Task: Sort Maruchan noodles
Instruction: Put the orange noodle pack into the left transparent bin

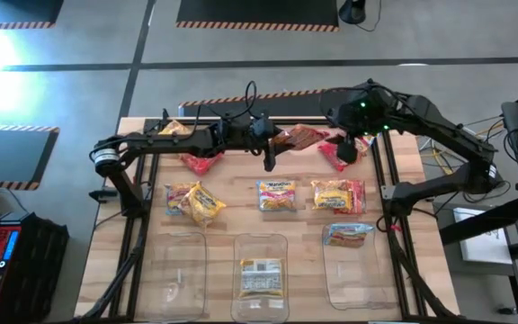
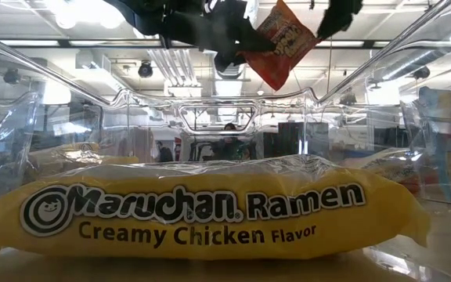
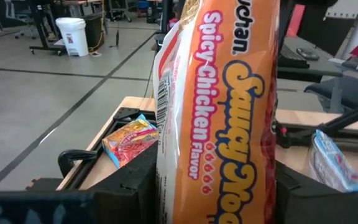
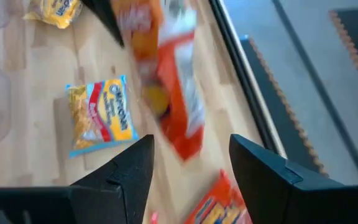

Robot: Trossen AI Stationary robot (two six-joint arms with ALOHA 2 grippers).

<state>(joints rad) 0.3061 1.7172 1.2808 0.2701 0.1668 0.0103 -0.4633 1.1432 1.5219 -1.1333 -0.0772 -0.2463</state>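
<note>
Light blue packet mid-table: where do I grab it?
Probably from straight above, pinching the light blue packet across its shorter span. It lies flat on the table, with bare wood on every side for the fingers.

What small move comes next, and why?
Probably the left claw carries its orange Spicy Chicken packet toward the right claw: it is gripped aloft; the middle bin holds a yellow packet, the right bin a blue packet. Right claw approaches open.
</note>
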